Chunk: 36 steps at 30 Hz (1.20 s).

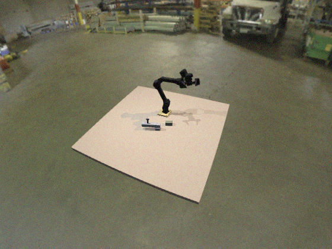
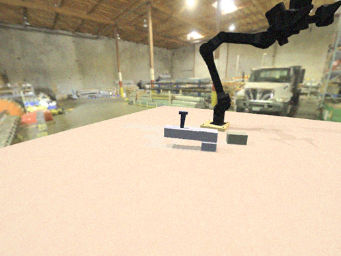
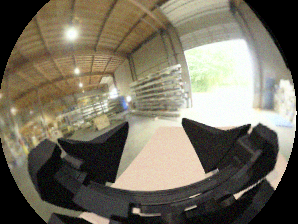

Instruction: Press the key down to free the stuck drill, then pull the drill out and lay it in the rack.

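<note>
A long blue-grey bar-shaped block [image 1: 150,125] [image 2: 190,135] lies on the table, with a smaller block [image 2: 209,147] under its right end. A dark T-shaped piece [image 1: 147,120] [image 2: 182,119] stands upright from the bar's top, near its left end. Whether this is the drill or the key cannot be told. A small grey-green box [image 1: 169,123] [image 2: 237,138] stands right of the bar, perhaps the rack. My gripper [image 3: 155,121] is open and empty, its fingertips wide apart in the wrist view. It is high above the table and to the right, far from these things.
The arm's yellow base plate [image 1: 164,113] [image 2: 213,127] is just behind the bar and the box. The pale square table top [image 1: 154,160] [image 2: 139,206] carries them all. Its edges show in the top view, with the warehouse floor around it.
</note>
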Tool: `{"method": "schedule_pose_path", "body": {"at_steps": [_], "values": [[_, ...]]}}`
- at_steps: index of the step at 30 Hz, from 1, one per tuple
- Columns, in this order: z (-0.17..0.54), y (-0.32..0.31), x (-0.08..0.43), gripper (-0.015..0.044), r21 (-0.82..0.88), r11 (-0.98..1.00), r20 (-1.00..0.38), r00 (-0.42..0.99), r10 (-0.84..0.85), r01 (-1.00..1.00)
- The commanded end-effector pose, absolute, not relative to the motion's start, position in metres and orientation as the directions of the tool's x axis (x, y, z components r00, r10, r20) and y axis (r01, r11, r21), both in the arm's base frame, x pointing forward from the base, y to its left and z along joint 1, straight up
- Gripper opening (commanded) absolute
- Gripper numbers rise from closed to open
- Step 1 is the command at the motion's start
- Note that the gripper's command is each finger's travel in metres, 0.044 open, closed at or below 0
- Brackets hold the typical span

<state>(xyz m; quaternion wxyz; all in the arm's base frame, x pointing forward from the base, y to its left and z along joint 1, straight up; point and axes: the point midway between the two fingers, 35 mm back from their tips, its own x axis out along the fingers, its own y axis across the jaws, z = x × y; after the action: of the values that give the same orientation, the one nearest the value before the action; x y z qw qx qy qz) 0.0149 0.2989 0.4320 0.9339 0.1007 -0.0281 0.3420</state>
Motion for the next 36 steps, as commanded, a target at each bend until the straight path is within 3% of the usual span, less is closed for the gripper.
{"method": "schedule_pose_path", "body": {"at_steps": [1, 10, 15, 21, 27, 36], "values": [[0.432, 0.299, 0.015, 0.0374, 0.169, 0.746, 0.121, 0.764, 0.633, -0.644], [0.431, 0.301, 0.018, 0.0138, 0.157, 0.752, 0.123, 0.768, 0.629, -0.641], [0.424, 0.316, 0.045, 0.0006, 0.044, 0.792, 0.123, 0.790, 0.601, -0.609], [0.399, 0.341, 0.112, 0.0000, -0.237, 0.819, 0.049, 0.836, 0.547, -0.523], [0.355, 0.337, 0.198, 0.0000, -0.482, 0.748, -0.133, 0.882, 0.452, -0.456], [0.285, 0.275, 0.297, 0.0000, -0.610, 0.618, -0.459, 0.857, 0.235, -0.496]]}}
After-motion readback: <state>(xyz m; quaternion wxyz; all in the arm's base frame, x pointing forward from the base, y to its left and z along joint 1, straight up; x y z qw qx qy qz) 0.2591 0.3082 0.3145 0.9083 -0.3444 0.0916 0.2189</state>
